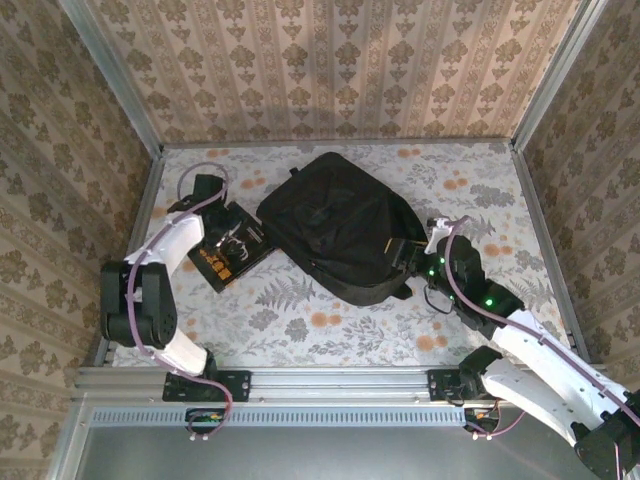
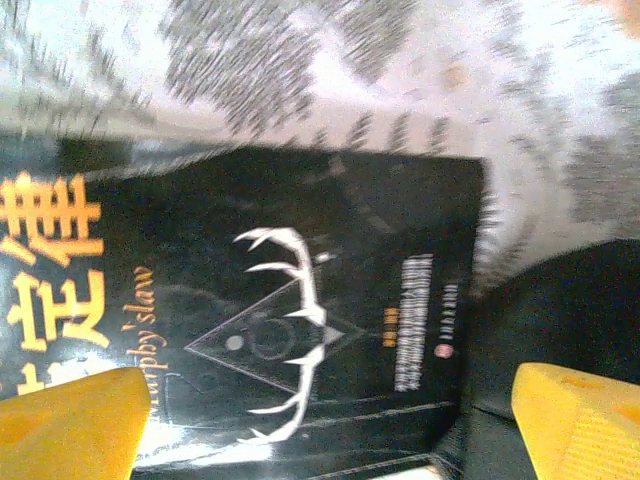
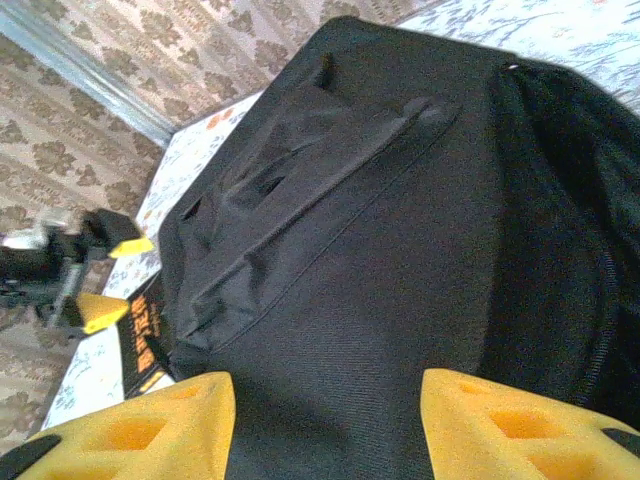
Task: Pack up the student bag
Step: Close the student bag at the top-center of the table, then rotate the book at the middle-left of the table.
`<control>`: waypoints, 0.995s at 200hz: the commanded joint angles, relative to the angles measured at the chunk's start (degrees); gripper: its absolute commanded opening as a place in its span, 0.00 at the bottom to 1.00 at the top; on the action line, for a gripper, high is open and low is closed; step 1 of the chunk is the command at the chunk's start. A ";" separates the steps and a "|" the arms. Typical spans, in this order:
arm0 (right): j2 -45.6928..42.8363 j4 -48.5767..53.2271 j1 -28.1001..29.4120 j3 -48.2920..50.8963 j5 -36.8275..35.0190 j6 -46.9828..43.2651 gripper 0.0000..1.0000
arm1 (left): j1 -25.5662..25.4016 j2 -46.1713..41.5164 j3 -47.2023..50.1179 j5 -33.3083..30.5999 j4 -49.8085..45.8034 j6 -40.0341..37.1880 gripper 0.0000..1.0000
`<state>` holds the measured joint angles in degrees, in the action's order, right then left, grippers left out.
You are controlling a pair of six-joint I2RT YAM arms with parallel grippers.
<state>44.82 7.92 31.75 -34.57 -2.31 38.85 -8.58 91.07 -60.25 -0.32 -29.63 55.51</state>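
Closely, left pincer (image 2: 325,425) (spread) over book (image 2: 300,250)

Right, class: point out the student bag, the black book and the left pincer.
student bag (image 1: 335,225), top external view, middle of its black fabric.
black book (image 2: 400,220), left wrist view, bare dark cover near the white antler design.
left pincer (image 2: 330,412), left wrist view, midway between its yellow fingertips.

Left fingers (image 2: 70,425), right fingers (image 3: 510,425) seemingly apart.

The student bag (image 1: 335,225) is a large, soft black fabric backpack. It lies flat near the middle of the floral table (image 1: 330,330), with a zipper running along one side.
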 commanded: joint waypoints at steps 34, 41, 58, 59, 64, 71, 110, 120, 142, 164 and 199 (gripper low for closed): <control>5.02 -1.07 7.23 -4.22 2.86 -2.96 0.52 | -2.03 1.87 10.01 -3.28 -0.54 10.74 0.90; 5.66 -1.18 8.17 -4.51 2.53 -2.99 0.52 | -2.44 1.41 11.05 -3.68 -1.05 11.10 0.90; 7.59 -1.83 10.10 -5.19 2.54 -2.90 0.52 | -3.64 -0.64 14.06 -4.25 -2.01 12.39 0.89; 7.75 -1.89 10.23 -5.22 2.51 -2.90 0.52 | -3.77 -0.81 14.26 -4.25 -2.01 12.50 0.89; 8.42 -2.14 10.96 -5.49 2.41 -2.93 0.52 | -4.34 -1.60 15.36 -4.12 -1.94 12.73 0.88; 9.55 -2.34 11.83 -5.89 2.38 -3.07 0.52 | -5.32 -2.80 16.79 -3.76 -1.96 13.23 0.88; 16.68 -3.10 15.94 -8.70 2.76 -2.91 0.52 | -16.83 -11.11 25.26 0.08 0.24 21.11 0.84; 18.16 -2.94 16.38 -9.49 3.57 -2.72 0.52 | -22.50 -13.88 26.45 0.28 0.03 23.85 0.84; 20.66 -1.29 17.15 -11.35 4.74 -2.94 0.52 | -31.45 -21.52 26.84 -2.05 -2.27 26.30 0.85; 22.77 -0.14 17.38 -12.65 5.46 -3.38 0.52 | -33.38 -29.13 25.78 -5.42 -7.30 21.77 0.86; 31.17 3.54 19.93 -18.86 8.09 -5.29 0.38 | -26.51 -37.59 23.94 -14.06 -17.19 13.25 0.87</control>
<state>70.50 7.53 49.47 -47.97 3.11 35.75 -39.51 57.41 -34.85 -7.46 -36.64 74.52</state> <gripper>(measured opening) 0.413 0.868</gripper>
